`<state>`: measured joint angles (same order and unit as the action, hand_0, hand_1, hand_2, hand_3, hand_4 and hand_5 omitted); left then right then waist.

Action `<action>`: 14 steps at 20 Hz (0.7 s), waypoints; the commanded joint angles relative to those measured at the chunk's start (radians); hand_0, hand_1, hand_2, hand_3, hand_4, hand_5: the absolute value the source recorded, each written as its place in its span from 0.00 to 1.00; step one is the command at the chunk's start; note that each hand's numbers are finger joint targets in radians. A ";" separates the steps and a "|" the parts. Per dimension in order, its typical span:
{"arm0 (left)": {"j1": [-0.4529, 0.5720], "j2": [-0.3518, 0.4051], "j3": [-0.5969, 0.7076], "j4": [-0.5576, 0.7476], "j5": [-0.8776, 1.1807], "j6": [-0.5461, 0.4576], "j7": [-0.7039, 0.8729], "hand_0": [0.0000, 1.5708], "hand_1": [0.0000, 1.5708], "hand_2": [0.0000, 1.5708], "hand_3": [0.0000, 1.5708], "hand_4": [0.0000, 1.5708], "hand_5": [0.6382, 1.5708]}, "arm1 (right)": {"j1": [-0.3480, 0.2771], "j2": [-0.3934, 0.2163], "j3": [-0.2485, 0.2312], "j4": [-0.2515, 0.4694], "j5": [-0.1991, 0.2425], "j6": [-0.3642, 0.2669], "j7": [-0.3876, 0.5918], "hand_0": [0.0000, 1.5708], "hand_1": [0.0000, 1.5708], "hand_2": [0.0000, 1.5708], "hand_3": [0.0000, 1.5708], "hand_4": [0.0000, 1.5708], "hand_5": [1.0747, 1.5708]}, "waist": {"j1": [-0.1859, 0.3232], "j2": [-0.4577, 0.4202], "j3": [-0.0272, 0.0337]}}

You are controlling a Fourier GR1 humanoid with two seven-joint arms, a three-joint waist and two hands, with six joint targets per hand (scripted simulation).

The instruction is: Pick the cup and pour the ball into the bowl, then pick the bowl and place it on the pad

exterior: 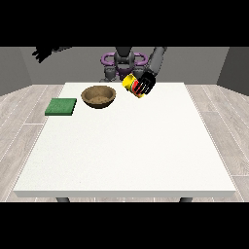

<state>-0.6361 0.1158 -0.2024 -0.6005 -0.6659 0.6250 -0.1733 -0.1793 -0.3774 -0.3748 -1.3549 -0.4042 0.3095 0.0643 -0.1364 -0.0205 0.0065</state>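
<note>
My hand at view's right (145,84) wrapped round cup (131,82), lifted, tilted, just right of bowl (99,96). Shift mouth over bowl before tipping further. Other hand (43,52) raised; fingers unclear.

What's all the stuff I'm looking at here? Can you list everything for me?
Table: one, white, filling the middle of the view.
Pad: one, green, flat on the table's left edge.
Bowl: one, brown, on the table right of the pad.
Cup: one, yellow with red, tilted, held above the table right of the bowl.
Ball: none visible.
Hand at the view's right: one, black, fingers curled round the cup.
Hand at the view's left: one, black, raised beyond the table's left corner, fingers spread.
</note>
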 commanded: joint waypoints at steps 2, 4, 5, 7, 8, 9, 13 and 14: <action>-0.104 -0.068 -0.142 0.087 -0.239 0.029 0.301 0.86 0.86 1.00 1.00 0.92 0.97 | -0.002 -0.019 -0.017 0.082 -0.025 0.034 0.017 0.00 0.00 0.00 0.00 0.43 0.98 | 0.016 -0.055 -0.0038; -0.149 -0.079 -0.134 0.086 -0.255 -0.012 0.358 0.86 0.86 1.00 1.00 0.92 0.97 | 0.035 -0.015 -0.016 0.078 -0.015 0.072 -0.038 0.00 0.00 0.00 0.00 0.44 0.98 | -0.013 -0.040 -0.0053; -0.188 -0.107 -0.172 0.081 -0.300 -0.037 0.401 0.86 0.86 1.00 1.00 0.92 0.97 | -0.024 -0.071 -0.065 0.143 -0.021 0.050 -0.028 0.00 0.00 0.00 0.00 0.44 0.98 | 0.044 -0.021 -0.0048; -0.224 -0.114 -0.239 0.071 -0.331 -0.109 0.503 0.87 0.87 1.00 1.00 0.93 0.96 | -0.021 -0.074 -0.047 0.182 -0.035 0.095 -0.005 0.00 0.00 0.00 0.00 0.43 0.97 | 0.021 -0.064 -0.0045; -0.255 -0.114 -0.246 0.096 -0.374 -0.119 0.530 0.87 0.87 1.00 1.00 0.94 0.96 | -0.002 -0.041 -0.036 0.179 -0.011 0.094 -0.065 0.00 0.00 0.00 0.00 0.44 0.97 | 0.023 -0.037 -0.0044; -0.254 -0.114 -0.271 0.095 -0.397 -0.108 0.570 0.85 0.85 1.00 1.00 0.94 0.96 | -0.004 -0.018 -0.020 0.177 -0.016 0.089 -0.049 0.00 0.00 0.00 0.08 0.45 0.98 | -0.003 -0.034 -0.0049; -0.355 -0.115 -0.353 0.124 -0.528 -0.170 0.718 0.87 0.87 1.00 1.00 0.84 0.99 | -0.054 -0.023 -0.014 0.188 -0.001 0.084 -0.075 0.00 0.00 0.00 0.10 0.44 0.97 | -0.016 -0.015 -0.0045; -0.390 -0.115 -0.386 0.115 -0.542 -0.256 0.710 0.93 0.93 1.00 1.00 0.80 0.98 | -0.081 -0.032 -0.011 0.208 0.012 0.048 -0.037 0.00 0.00 0.00 0.11 0.44 0.97 | 0.022 -0.055 -0.0042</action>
<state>-0.9394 0.0064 -0.5008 -0.4929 -1.1107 0.4711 0.4349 -0.2211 -0.4098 -0.3952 -1.1831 -0.4104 0.3784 0.0213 -0.1338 -0.0556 0.0020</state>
